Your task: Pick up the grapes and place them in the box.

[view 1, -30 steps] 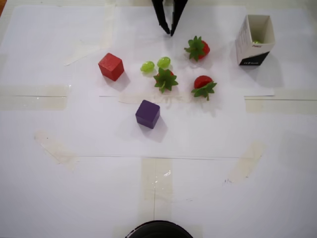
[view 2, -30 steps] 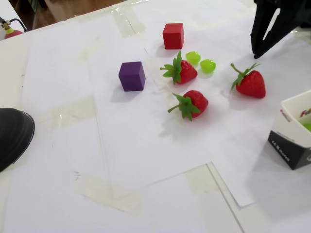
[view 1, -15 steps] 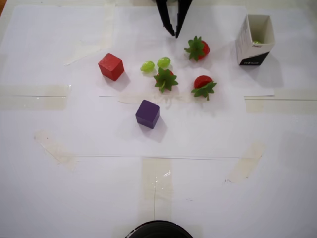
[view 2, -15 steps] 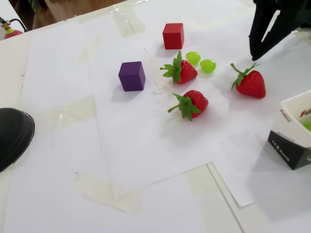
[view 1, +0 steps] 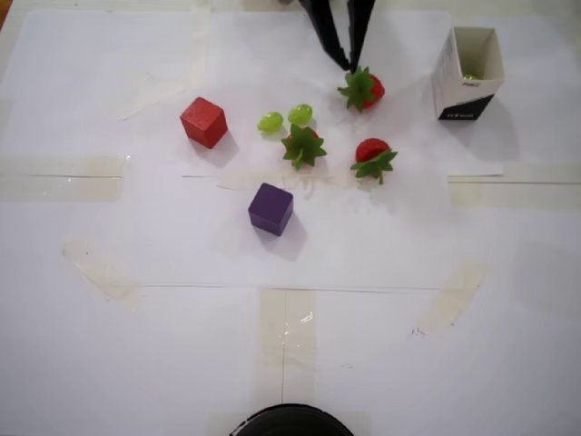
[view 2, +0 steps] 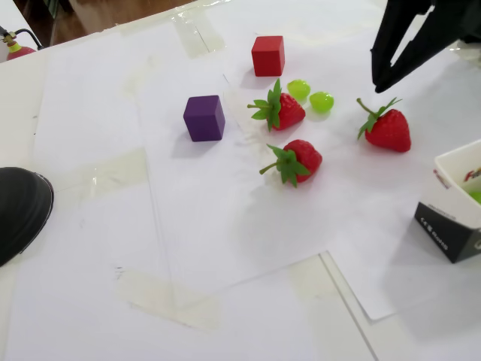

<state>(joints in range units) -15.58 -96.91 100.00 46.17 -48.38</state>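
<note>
Two light-green grapes (view 1: 270,122) (view 1: 300,113) lie side by side on the white paper; in the fixed view they are next to a strawberry (view 2: 298,89) (view 2: 322,101). The white box (view 1: 450,80) with a black band stands open at the right (view 2: 449,227), and a green grape (view 1: 469,77) shows inside it (view 2: 475,195). My black gripper (view 1: 350,65) hangs above the paper between the grapes and the box, just beside the far strawberry (view 1: 362,89). Its fingertips meet and hold nothing (view 2: 376,81).
Three red strawberries with green leaves (view 1: 303,145) (view 1: 372,156) (view 2: 388,128) lie around the grapes. A red cube (view 1: 203,122) sits left of the grapes and a purple cube (view 1: 270,208) nearer the front. A dark round object (view 2: 19,210) sits at the table's edge.
</note>
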